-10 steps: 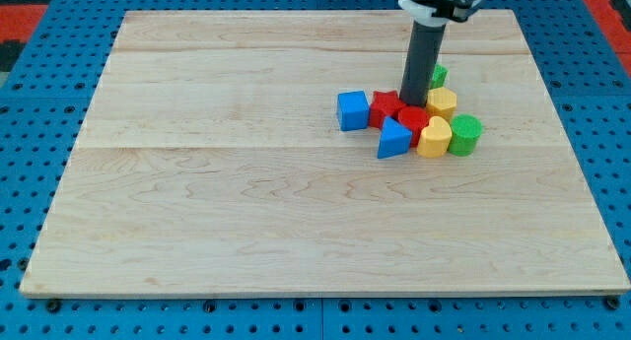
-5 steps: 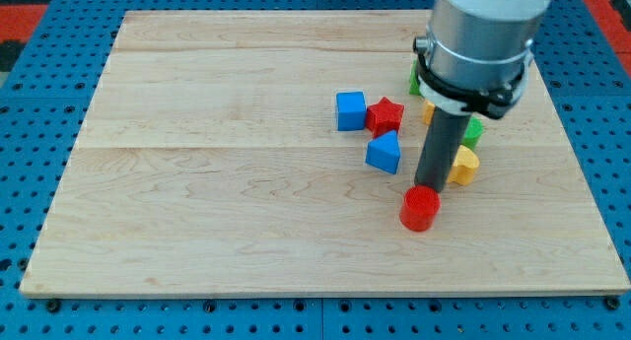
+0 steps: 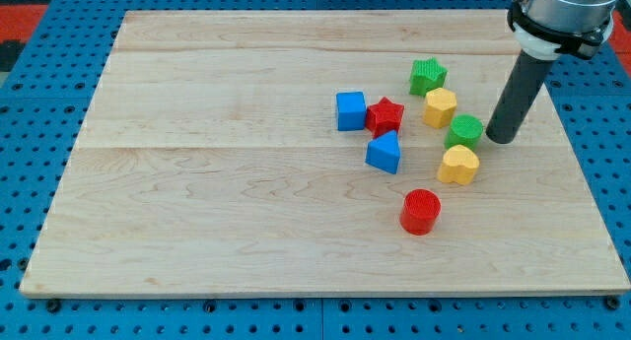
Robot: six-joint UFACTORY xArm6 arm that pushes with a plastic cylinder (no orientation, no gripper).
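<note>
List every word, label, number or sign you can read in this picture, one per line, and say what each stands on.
None: no readable text shows anywhere.
The wooden board, the blue pegboard beneath it and the dark rod carry no markings.
The blocks are plain too, among them the green cylinder beside my tip and the red cylinder.

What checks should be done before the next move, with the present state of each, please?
1. My tip visible: ok.
2. Tip beside green cylinder, on its right; contact: cannot tell.
3. Yellow heart separate from the tip: ok.
4. Red cylinder standing alone, toward the view's bottom: ok.
5. Blue cube and red star touching: ok.
6. All blocks on wooden board: ok.
</note>
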